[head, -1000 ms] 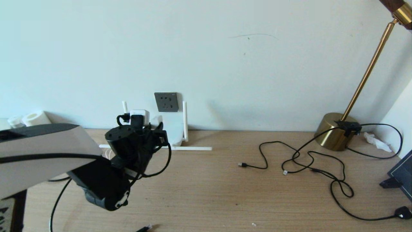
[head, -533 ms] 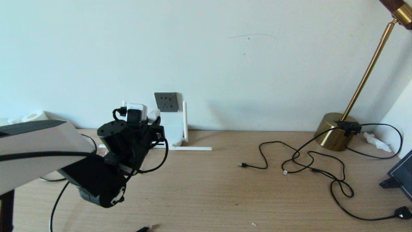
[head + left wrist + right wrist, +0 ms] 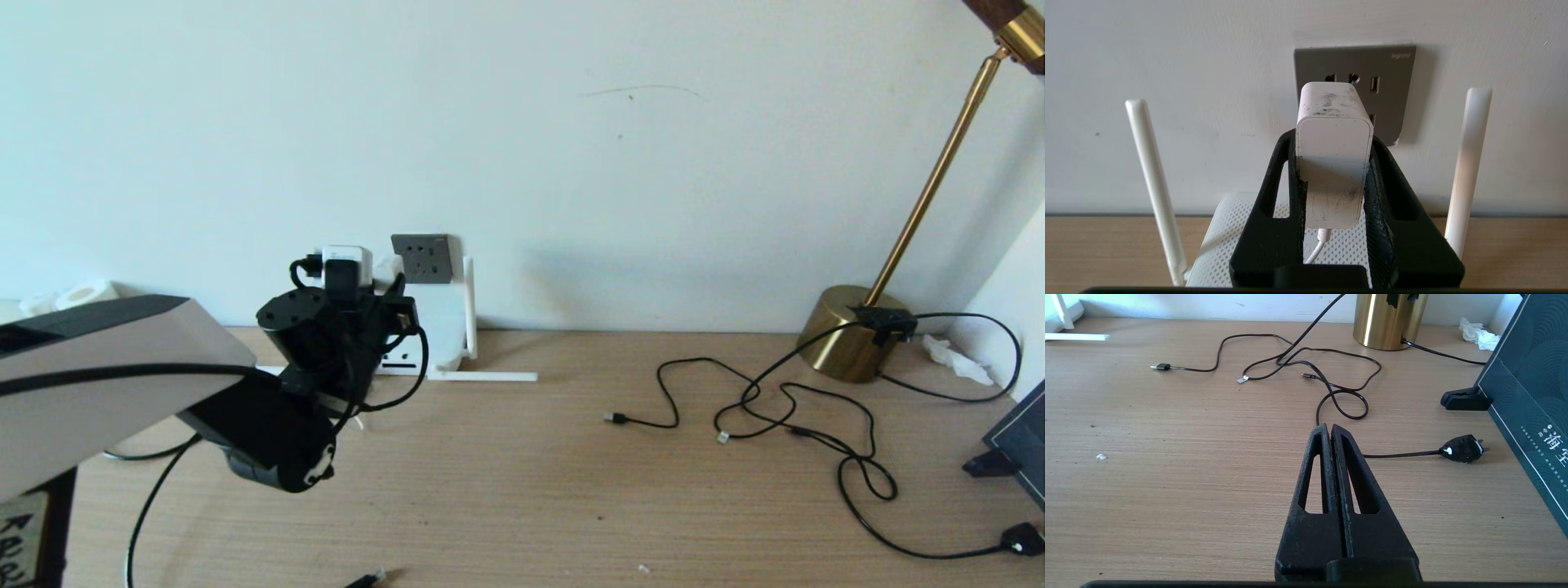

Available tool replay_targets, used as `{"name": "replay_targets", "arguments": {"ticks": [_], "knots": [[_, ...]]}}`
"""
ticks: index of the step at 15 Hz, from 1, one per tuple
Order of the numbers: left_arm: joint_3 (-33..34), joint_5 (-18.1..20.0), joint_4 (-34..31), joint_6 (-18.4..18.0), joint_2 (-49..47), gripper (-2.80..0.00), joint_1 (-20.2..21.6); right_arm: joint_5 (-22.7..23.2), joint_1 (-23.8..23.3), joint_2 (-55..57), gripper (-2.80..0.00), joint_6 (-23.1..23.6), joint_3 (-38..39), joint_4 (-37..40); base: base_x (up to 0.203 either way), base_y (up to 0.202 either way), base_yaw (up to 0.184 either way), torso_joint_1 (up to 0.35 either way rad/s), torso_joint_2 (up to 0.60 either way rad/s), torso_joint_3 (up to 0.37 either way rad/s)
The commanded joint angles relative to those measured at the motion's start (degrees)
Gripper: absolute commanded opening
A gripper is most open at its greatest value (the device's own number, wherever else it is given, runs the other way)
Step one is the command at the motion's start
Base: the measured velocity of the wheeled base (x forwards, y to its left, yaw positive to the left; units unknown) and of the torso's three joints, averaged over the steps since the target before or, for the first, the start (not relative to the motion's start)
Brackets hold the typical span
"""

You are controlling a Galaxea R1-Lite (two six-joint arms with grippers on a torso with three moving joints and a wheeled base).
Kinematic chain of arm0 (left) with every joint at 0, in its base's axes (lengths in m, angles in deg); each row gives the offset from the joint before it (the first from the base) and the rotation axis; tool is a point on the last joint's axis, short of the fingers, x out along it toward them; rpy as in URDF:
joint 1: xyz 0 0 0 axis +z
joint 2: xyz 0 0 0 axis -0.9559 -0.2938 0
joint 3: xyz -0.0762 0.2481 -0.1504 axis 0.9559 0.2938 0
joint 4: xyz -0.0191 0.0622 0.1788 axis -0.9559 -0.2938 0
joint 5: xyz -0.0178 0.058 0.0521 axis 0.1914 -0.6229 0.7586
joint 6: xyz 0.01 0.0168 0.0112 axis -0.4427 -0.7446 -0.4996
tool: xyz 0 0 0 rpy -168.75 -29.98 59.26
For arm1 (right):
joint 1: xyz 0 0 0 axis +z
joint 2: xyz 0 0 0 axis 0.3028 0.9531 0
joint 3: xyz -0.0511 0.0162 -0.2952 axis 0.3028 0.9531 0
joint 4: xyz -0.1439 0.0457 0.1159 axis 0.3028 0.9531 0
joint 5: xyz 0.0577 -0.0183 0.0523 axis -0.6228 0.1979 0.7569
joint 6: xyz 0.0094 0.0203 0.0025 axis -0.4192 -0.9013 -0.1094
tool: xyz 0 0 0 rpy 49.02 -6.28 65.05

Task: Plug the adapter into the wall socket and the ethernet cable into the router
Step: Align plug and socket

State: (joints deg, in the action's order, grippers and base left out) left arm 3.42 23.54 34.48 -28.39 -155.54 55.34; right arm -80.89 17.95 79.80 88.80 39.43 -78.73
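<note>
My left gripper (image 3: pixel 347 282) is shut on the white adapter (image 3: pixel 347 260) and holds it in the air just left of the dark grey wall socket (image 3: pixel 422 258). In the left wrist view the adapter (image 3: pixel 1334 163) sits between the black fingers (image 3: pixel 1274 204), right in front of the socket (image 3: pixel 1392 81), with its thin white cord hanging down. The white router (image 3: pixel 437 327) stands under the socket, and its perforated top (image 3: pixel 1220 245) shows below the adapter. A black connector of the ethernet cable (image 3: pixel 365 580) lies at the table's front edge. My right gripper (image 3: pixel 1329 426) is shut and empty above the table.
One router antenna (image 3: pixel 482 376) lies flat on the table and another (image 3: pixel 1466 163) stands by the socket. Thin black cords (image 3: pixel 775 400) with a USB plug (image 3: pixel 614 418) sprawl at the right, near a brass lamp base (image 3: pixel 849 331) and a dark box (image 3: pixel 1020 441). White rolls (image 3: pixel 86 294) sit far left.
My left gripper has risen with the adapter and come closer to the wall socket's height. Nothing else moved.
</note>
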Motion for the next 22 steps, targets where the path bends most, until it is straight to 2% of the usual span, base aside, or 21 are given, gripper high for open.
{"name": "replay_targets", "arguments": {"ticks": [1, 22], "knots": [[-0.8, -0.1, 0.5, 0.0, -0.9, -2.8, 0.0, 0.0, 0.0, 0.0, -2.8, 0.0, 0.0, 0.0, 0.0, 0.0, 0.0, 0.0, 0.0, 0.0], [-5.3, -1.0, 0.5, 0.2, -3.8, -2.8, -0.5, 0.0, 0.0, 0.1, -2.8, 0.0, 0.0, 0.0, 0.0, 0.0, 0.0, 0.0, 0.0, 0.0]]}}
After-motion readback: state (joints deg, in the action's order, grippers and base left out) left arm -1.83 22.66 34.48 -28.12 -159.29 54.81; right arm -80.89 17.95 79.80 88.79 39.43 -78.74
